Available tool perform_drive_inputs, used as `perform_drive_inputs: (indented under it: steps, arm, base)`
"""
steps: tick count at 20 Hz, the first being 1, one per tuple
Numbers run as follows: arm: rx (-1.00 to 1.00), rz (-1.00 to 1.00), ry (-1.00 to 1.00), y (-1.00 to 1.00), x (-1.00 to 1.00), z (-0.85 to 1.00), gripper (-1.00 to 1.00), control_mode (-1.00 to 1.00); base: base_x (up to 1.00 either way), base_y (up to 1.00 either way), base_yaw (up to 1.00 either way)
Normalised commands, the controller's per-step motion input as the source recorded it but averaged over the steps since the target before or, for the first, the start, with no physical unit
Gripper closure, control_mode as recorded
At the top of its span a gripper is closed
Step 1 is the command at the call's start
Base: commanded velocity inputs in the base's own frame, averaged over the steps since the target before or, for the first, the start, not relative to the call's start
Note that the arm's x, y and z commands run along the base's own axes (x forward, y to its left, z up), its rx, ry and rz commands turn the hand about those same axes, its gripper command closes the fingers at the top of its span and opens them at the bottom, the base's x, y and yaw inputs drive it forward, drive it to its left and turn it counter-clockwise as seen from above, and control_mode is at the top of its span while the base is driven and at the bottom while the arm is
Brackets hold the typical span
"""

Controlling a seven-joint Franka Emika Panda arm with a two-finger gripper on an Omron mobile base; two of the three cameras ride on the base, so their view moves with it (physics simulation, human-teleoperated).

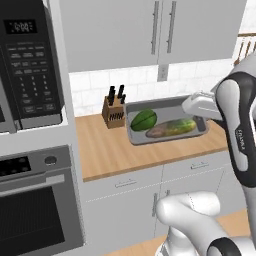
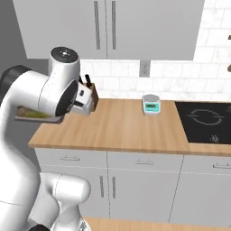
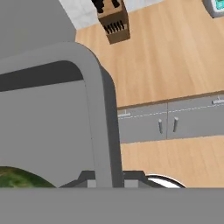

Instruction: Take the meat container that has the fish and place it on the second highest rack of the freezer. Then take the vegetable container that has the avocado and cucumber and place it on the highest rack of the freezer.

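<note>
A: What is in your hand (image 3: 109, 181) right now?

B: My fingers are clamped together on the rim of the tray (image 1: 165, 107), at its near right edge. It hangs in the air, lifted off the surface (image 1: 120, 150), out to the left of my hand.

A: And what rides in it?

B: The avocado (image 1: 144, 120) at the far end from my hand, and the cucumber (image 1: 172, 127) lying lengthwise between it and my grip. Both sit on the tray floor, side by side.

A: So how far along are you?

B: I judge this is the second half: the vegetable tray is picked up. I can't tell from here whether the fish tray is already shelved. What remains is carrying this one to the freezer and setting it on the highest rack.

A: Anything close by?

B: The knife block (image 1: 115, 112) stands just beyond the tray's far end.
</note>
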Motion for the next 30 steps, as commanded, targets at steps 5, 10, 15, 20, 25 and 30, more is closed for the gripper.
perform_drive_inputs:
  steps: [5, 10, 15, 20, 25, 30]
  arm:
    - [-0.05, 0.06, -0.07, -0.05, -0.32, 0.07, 1.00, -1.00]
    - [0.00, 0.00, 0.00, 0.00, 0.00, 0.00, 1.00, 1.00]
    - [0.00, 0.00, 0.00, 0.00, 0.00, 0.00, 1.00, 1.00]
    - [0.00, 0.00, 0.00, 0.00, 0.00, 0.00, 1.00, 1.00]
    - [0.00, 0.00, 0.00, 0.00, 0.00, 0.00, 1.00, 1.00]
    - [0.00, 0.00, 0.00, 0.00, 0.00, 0.00, 1.00, 1.00]
  base:
    - [0.00, 0.00, 0.00]
    - [-0.13, -0.07, 0.00]
    - [-0.47, -0.39, 0.13]
    - [-0.04, -0.81, 0.19]
    - [0.09, -0.85, 0.24]
    - [0.00, -0.11, 0.45]
